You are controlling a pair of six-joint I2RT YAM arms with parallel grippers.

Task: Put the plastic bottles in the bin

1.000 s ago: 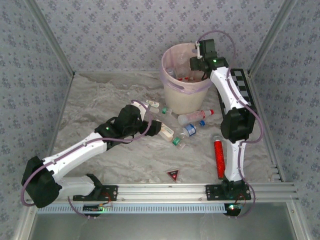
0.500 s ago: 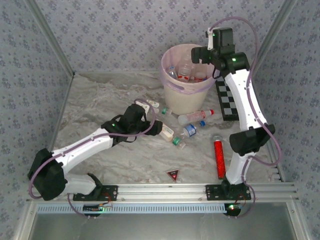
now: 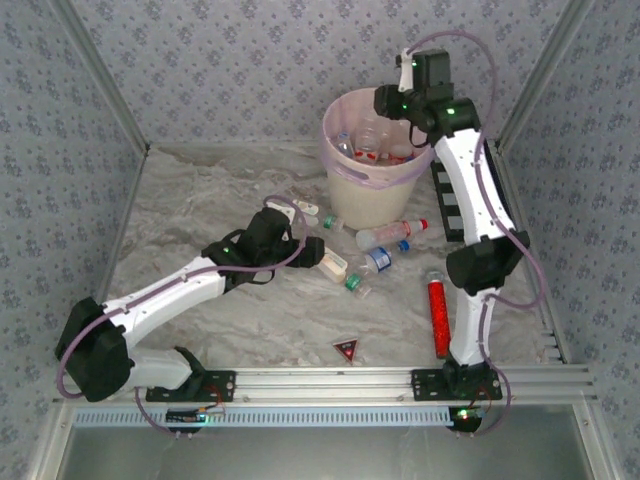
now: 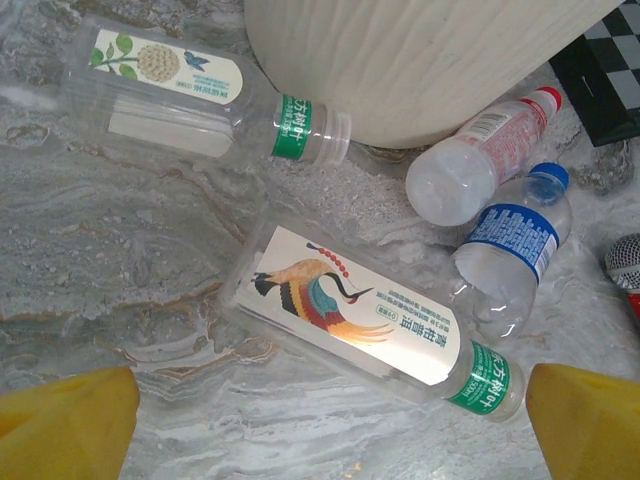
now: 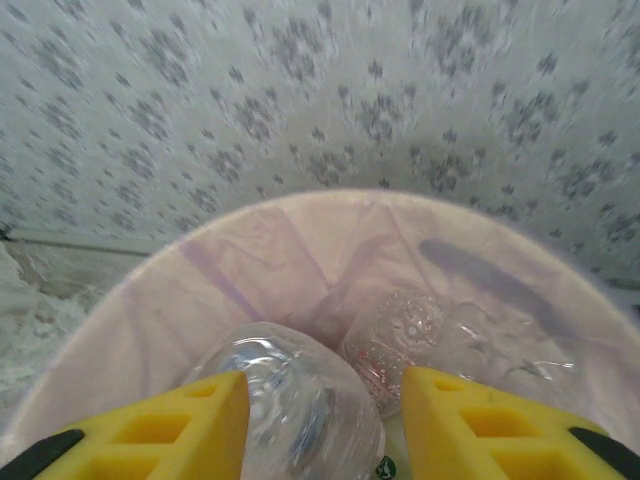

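The bin [image 3: 368,185] stands at the back with several plastic bottles inside. My right gripper [image 3: 386,101] hovers over its right rim. In the right wrist view this gripper [image 5: 325,425] is open, its fingers part-way apart, looking down at the pink bag [image 5: 300,260] and a clear bottle [image 5: 290,400] lying below. My left gripper [image 3: 318,252] is low over loose bottles in front of the bin. It is wide open [image 4: 320,445], with a crane-label bottle [image 4: 350,315] lying just ahead of its fingers. Nearby lie a bird-label bottle [image 4: 165,75], a red-capped one [image 4: 480,165] and a blue-label one [image 4: 510,245].
A red glittery tube [image 3: 438,315] lies right of the bottles, near the right arm's base. A small red triangle [image 3: 346,350] sits by the front rail. A checkerboard [image 3: 447,205] lies beside the bin, partly behind the right arm. Patterned walls close in the table.
The right gripper has risen from the bin's mouth and shifted a little left. The left gripper has barely moved.
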